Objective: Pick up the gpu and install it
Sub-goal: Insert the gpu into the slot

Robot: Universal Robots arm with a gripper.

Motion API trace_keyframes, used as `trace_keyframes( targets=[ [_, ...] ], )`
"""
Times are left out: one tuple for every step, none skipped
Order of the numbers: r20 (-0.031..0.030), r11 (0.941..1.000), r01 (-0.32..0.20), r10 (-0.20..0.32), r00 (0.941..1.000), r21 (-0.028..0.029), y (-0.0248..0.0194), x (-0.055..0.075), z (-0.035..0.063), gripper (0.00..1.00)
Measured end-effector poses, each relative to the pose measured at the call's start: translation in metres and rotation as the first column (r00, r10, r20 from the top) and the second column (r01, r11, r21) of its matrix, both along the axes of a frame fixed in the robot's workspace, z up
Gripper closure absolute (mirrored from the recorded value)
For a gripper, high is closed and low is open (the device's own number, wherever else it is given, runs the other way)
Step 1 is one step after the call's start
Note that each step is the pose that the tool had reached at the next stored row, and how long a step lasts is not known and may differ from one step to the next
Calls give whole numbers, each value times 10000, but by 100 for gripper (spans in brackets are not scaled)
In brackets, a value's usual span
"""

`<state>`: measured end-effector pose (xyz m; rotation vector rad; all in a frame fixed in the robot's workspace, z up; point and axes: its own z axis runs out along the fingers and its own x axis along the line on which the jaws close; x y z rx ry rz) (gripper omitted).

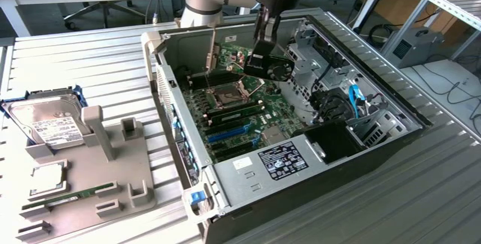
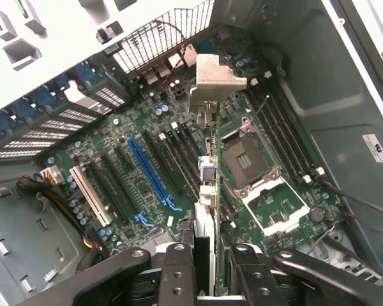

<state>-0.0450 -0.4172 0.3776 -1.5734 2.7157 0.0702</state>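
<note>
My gripper (image 1: 264, 40) hangs inside the open computer case (image 1: 248, 176), shut on the gpu (image 1: 271, 67). The card shows its black cooler with a round fan and is held above the motherboard (image 1: 242, 107), near the CPU socket (image 1: 227, 96). In the wrist view the gpu (image 2: 207, 210) is seen edge-on between the black fingers (image 2: 177, 275) of the gripper (image 2: 210, 277). Its silver end bracket (image 2: 215, 80) points towards the case's rear slot openings. The long blue slot (image 2: 151, 173) lies on the board a little to the side of the card's edge, with air between card and board.
On the exterior view's left a grey holder (image 1: 101, 168) carries a silver hard drive (image 1: 51, 124), a CPU (image 1: 47, 177) and a green RAM stick (image 1: 71, 194). Drive cages and blue cables (image 1: 353, 100) crowd the case's right side. The metal table (image 1: 90, 69) surrounds the case.
</note>
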Motion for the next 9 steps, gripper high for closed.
trace_keyframes(
  targets=[
    [0, 10000, -15, 15, 10000, 0, 0, 0, 0, 74],
    [0, 10000, -32, 32, 10000, 0, 0, 0, 0, 74],
    [0, 10000, -49, 49, 10000, 0, 0, 0, 0, 74],
    [0, 10000, -80, 80, 10000, 0, 0, 0, 0, 74],
    [0, 10000, -97, 97, 10000, 0, 0, 0, 0, 74],
    [0, 9999, -114, 114, 9999, 0, 0, 0, 0, 74],
    [0, 9999, -132, 132, 9999, 0, 0, 0, 0, 74],
    [0, 9999, -148, 148, 9999, 0, 0, 0, 0, 74],
    [0, 9999, -165, 165, 9999, 0, 0, 0, 0, 74]
  ],
)
